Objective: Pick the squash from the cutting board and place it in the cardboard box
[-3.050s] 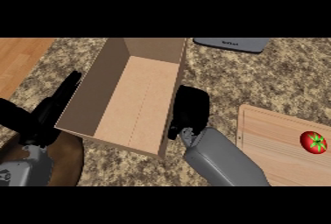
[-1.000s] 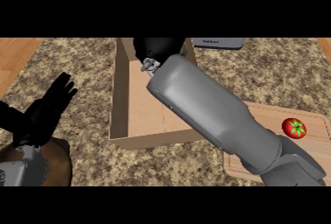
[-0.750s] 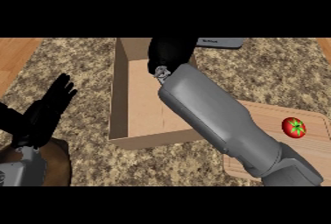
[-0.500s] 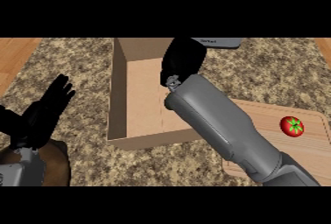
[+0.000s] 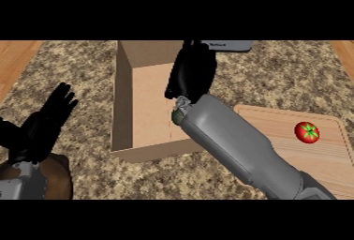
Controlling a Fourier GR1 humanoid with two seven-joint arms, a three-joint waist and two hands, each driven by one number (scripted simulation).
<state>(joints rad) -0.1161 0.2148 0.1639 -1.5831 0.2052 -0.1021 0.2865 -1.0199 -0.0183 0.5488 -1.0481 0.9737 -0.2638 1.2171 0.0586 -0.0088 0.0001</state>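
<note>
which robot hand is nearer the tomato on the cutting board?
Right. The right robot hand is over the cardboard box, up-left of the tomato; the left robot hand rests open at the far left.

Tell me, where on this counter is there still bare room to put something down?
Bare counter lies between the cardboard box and the resting left hand, and beyond the cutting board at upper right. The board is bare apart from the tomato. It is crowded over the box's right wall, where the right hand and forearm cross.
</note>
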